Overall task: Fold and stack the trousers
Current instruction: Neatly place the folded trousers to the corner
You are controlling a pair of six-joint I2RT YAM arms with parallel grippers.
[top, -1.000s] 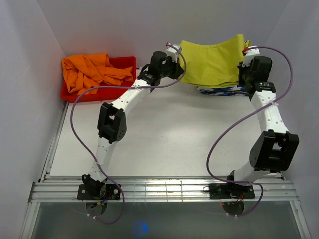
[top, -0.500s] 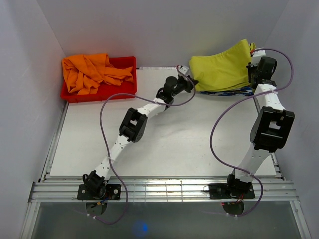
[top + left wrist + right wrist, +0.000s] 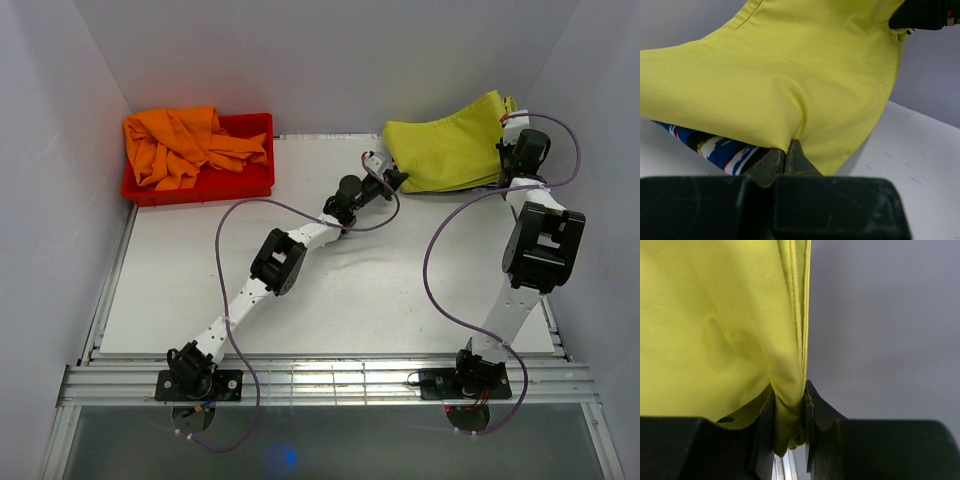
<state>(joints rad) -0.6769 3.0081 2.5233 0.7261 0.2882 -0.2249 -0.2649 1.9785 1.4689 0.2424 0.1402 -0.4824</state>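
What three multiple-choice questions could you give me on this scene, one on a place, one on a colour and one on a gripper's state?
1. Where does the orange garment lie? A on the floor; B in the red bin; C draped over an arm.
2. What colour are the trousers? A blue; B orange; C yellow-green.
3. How is the right gripper? A shut on the trousers; B open; C shut on nothing.
Answers: B, it fills the bin at far left; C, both wrist views show it; A, cloth is bunched between its fingers.
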